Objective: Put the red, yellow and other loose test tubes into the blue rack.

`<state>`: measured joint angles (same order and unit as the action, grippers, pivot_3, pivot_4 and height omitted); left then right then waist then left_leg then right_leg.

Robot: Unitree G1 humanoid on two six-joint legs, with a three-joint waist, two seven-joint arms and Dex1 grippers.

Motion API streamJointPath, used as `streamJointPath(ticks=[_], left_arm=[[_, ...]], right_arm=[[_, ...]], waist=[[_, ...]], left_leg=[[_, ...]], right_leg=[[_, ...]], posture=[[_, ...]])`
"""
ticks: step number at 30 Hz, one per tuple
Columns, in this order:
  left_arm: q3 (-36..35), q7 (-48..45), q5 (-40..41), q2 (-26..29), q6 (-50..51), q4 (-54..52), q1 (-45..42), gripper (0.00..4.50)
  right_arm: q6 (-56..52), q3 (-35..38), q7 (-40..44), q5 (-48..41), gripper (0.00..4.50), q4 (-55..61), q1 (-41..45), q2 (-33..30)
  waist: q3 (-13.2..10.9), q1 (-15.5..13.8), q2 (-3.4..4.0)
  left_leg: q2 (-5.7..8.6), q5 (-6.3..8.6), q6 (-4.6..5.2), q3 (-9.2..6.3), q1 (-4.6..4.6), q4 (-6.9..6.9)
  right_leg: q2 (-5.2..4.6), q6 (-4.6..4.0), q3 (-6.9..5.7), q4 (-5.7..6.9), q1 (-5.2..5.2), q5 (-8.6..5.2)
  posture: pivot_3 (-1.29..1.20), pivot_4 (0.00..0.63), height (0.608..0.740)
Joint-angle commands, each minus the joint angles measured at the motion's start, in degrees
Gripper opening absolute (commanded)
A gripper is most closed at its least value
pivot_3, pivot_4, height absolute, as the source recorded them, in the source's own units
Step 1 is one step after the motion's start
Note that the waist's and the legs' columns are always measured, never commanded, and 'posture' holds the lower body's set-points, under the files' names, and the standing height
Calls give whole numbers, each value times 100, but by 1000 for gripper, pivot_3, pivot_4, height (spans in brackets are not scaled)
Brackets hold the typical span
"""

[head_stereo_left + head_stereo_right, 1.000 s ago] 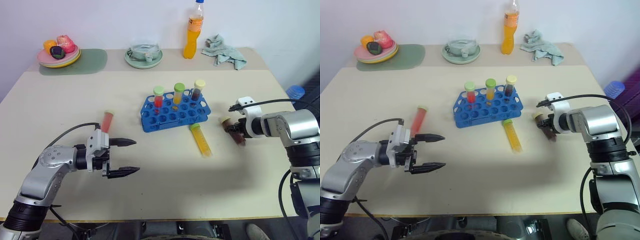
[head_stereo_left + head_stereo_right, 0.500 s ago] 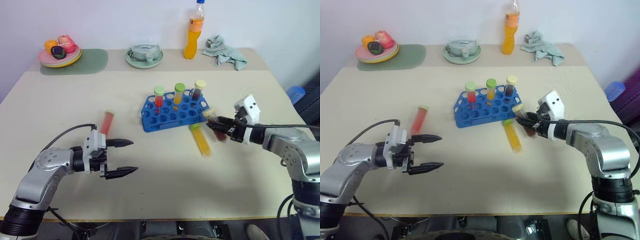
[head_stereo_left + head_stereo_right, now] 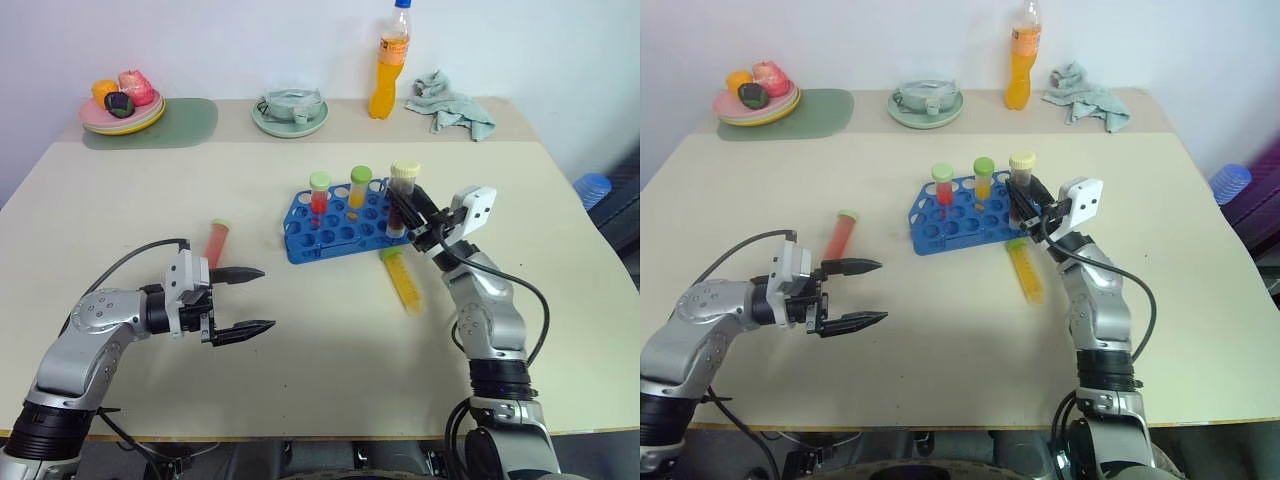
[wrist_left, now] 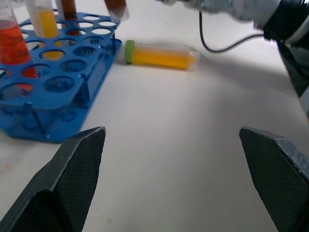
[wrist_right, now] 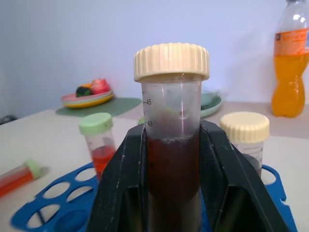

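The right hand [image 3: 412, 215] is clamped on a cream-capped brown tube [image 5: 173, 145], upright over the blue rack's [image 3: 340, 232] right end. A yellow tube [image 3: 404, 280] lies just nearer. The left hand [image 3: 250, 299] gapes wide, a red tube [image 3: 214, 243] beyond it.

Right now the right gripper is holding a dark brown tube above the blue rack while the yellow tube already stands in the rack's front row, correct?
Not quite: the loose yellow tube lies flat on the table beside the blue rack, as the left eye view shows. The right gripper does hold the brown tube.
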<state>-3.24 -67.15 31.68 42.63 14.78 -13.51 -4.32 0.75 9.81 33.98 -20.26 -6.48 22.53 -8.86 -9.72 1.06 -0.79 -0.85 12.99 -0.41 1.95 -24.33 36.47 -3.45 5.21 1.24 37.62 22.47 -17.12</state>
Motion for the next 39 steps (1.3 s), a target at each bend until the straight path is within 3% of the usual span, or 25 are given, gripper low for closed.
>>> streamJointPath(ticks=[1, 10, 39], left_arm=[[-155, 126, 100, -15, 81, -188, -79, 4500], [-235, 329, 126, -62, 110, -369, 102, 4500], [-514, 507, 239, 19, 150, -629, 482, 4500]], right_arm=[[829, 185, -33, 2, 877, -449, 363, 39], [1493, 342, 109, -169, 877, -1683, 860, -17], [2692, 431, 597, -263, 877, -3496, 1201, 292]], waist=[[0, 7, 0], [-1, 14, 1], [-1, 158, 2]], left_leg=[[0, 0, 0, 0, 0, 2], [-1, -2, -3, 0, 13, 5], [-3, -8, -20, -1, 38, -27]], right_leg=[[0, 0, 0, 4, 1, 0], [-2, 0, 4, 32, 2, 0], [-14, -16, 8, 31, -4, -9]], posture=[[0, 150, 740], [0, 150, 740], [0, 150, 740]])
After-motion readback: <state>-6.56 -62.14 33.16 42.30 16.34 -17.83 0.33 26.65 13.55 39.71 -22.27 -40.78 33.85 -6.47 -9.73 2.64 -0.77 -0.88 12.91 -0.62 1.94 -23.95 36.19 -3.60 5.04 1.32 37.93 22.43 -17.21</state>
